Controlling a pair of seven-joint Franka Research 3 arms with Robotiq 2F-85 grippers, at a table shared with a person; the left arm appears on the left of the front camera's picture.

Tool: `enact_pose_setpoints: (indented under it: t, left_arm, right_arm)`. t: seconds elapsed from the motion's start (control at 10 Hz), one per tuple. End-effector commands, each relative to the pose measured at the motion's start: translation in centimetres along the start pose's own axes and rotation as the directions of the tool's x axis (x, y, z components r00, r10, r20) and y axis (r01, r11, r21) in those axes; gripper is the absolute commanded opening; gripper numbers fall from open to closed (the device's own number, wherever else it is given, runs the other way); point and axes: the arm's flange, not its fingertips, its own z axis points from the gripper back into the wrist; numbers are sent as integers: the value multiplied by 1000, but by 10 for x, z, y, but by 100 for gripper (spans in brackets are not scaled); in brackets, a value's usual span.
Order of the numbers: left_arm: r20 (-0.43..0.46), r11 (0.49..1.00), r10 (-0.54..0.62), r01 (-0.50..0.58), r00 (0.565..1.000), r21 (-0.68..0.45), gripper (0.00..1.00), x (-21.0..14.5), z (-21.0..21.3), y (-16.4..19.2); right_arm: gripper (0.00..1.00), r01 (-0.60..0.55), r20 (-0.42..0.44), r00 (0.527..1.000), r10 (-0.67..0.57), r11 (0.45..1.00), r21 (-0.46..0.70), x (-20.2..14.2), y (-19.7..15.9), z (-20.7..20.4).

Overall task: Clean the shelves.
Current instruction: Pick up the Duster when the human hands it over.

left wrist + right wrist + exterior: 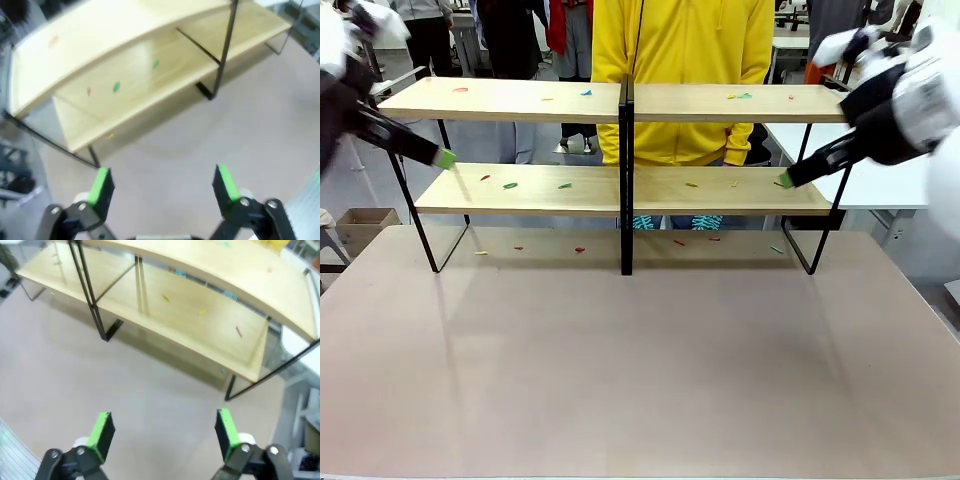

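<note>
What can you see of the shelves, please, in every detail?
The shelves are two long pale wooden boards, one above the other, in a thin black metal frame with a black centre post. They stand upright at the far side of the table. Small coloured scraps lie scattered on both boards.

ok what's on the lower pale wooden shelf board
Small green, red and yellow scraps lie scattered on the lower pale wooden board; the black metal centre post hides a narrow strip.

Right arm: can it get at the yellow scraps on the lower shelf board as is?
Probably yes. The open right claw hangs by the lower board's right end, the yellow scraps lie on bare wood, and nothing blocks that open front.
</note>
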Motion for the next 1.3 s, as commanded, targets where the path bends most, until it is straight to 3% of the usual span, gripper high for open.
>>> enact_pose_setpoints:
  t: [0.0,0.4,0.6,0.8,1.2]
  left_arm:
    - [-21,989,132,-133,991,-64,100,-99,30,-43]
    - [56,966,253,-248,966,-78,100,-86,41,-45]
    - [137,957,289,-291,947,-2,100,-79,42,-48]
    - [276,948,293,-315,915,38,100,-82,51,-46]
    - [231,956,274,-290,934,39,100,-82,41,-39]
  right_arm:
    - [100,104,-40,994,-105,994,-12,-35,28,36]
    - [100,93,-30,995,-94,995,-20,-21,43,70]
    - [100,76,-33,997,-77,997,-23,-15,42,68]
    - [100,81,-37,996,-82,997,-6,-11,39,64]
    - [100,101,-44,994,-101,995,-6,-8,33,55]
